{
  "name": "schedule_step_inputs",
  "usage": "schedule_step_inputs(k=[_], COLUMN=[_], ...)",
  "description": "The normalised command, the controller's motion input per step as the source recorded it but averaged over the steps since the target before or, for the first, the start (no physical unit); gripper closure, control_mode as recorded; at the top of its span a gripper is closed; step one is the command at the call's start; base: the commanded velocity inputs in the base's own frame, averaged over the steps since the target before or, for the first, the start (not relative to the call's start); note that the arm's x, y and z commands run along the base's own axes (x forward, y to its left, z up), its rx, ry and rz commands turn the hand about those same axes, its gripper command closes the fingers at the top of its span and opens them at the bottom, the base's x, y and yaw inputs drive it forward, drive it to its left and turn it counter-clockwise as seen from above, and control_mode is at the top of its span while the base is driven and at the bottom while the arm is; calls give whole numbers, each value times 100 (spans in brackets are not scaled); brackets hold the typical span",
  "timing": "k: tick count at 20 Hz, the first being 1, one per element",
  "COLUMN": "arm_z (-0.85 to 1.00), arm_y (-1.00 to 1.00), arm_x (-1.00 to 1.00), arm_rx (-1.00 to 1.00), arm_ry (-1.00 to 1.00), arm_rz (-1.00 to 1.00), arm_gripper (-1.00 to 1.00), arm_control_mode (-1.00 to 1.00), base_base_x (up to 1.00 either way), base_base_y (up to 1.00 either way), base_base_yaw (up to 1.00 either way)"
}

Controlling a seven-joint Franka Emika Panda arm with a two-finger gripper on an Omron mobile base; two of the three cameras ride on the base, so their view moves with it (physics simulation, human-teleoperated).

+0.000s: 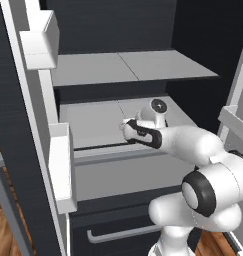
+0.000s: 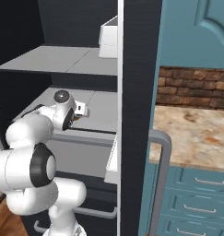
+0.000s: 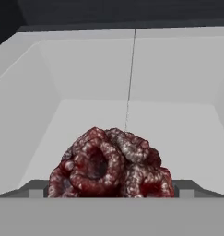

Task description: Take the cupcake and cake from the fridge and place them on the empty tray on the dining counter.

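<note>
Reaching into the open fridge (image 1: 118, 30) at the level of the lower shelf (image 1: 93, 125), with the forearm stretched toward 10 o'clock in the left base view and toward 2 o'clock in the right base view. Holding the hand (image 3: 111, 192) low over the light grey shelf floor, fingertips (image 3: 37, 190) set wide apart and clamped on nothing that can be made out.

Placing the cake (image 3: 111, 163) dead ahead of the hand, at 12 o'clock from the palm, which puts it at 6 o'clock in the hand view. Resting flat on the shelf floor, near the front lip and well apart from the back wall at 12 o'clock. Lumpy, dark reddish-brown, somewhat broader than tall, with the broad axis running from 9 o'clock to 3 o'clock, along the same line that joins the two fingertips.

Flanking the cake just beside its 9 o'clock and 3 o'clock edges; contact on either side cannot be told. Judged as the approach to the grasp nearly complete: probably calls for little or no further advance, then closing straight along the broad axis. Risks squeezing a soft, uneven body off-centre, or nudging it toward the back wall.
</note>
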Motion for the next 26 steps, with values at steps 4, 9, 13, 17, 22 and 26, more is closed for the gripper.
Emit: schedule_step_inputs(k=[4,9,13,17,22,26], arm_z=[100,100,100,100,46,2], arm_y=[-11,-4,-9,-16,-10,-37], arm_x=[-100,-100,-100,-100,-97,-81], arm_rx=[-3,-4,-2,0,0,0], arm_ry=[7,3,0,0,-17,-18], arm_rz=[1,0,0,0,-1,0], arm_gripper=[100,100,100,100,100,100], arm_control_mode=[-100,-100,-100,-100,-100,-100], base_base_x=[0,0,0,0,0,0], base_base_y=[0,0,0,0,0,0], base_base_yaw=[0,0,0,0,0,0])
